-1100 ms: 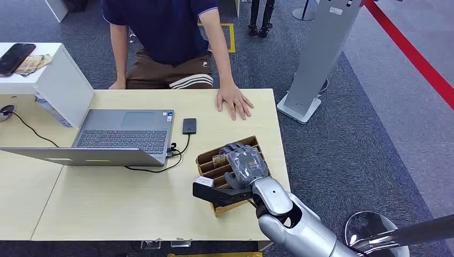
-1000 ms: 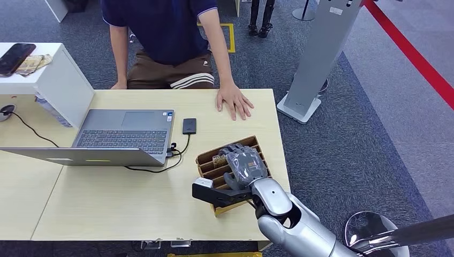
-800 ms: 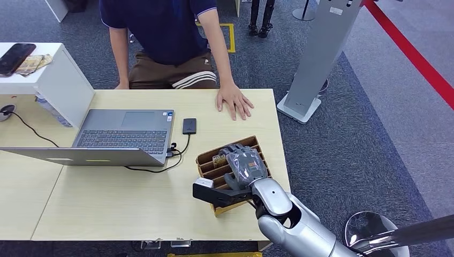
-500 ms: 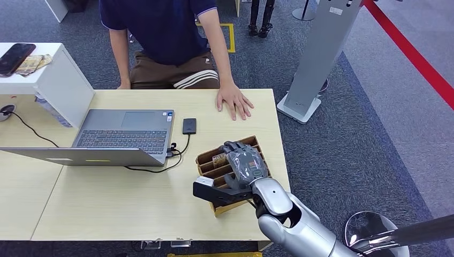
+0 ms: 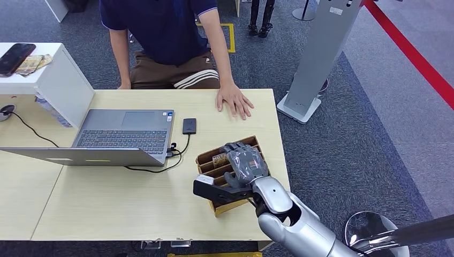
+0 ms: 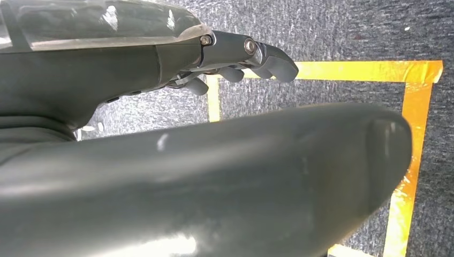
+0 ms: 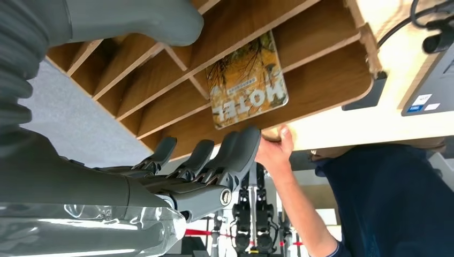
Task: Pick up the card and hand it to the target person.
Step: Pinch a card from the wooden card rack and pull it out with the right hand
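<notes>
i saw the right hand (image 5: 243,163) over the wooden rack (image 5: 206,160), fingers (image 7: 235,152) spread near the card (image 7: 247,80), not touching it; left hand (image 6: 160,134) fingers loosely apart, empty.

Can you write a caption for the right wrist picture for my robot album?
Robot's right hand reaches over a hotel card in the wooden rack.

My right hand (image 5: 245,165) hovers over the wooden rack (image 5: 214,166), seemingly touching nothing; a card (image 5: 218,160) stands inside.
</notes>
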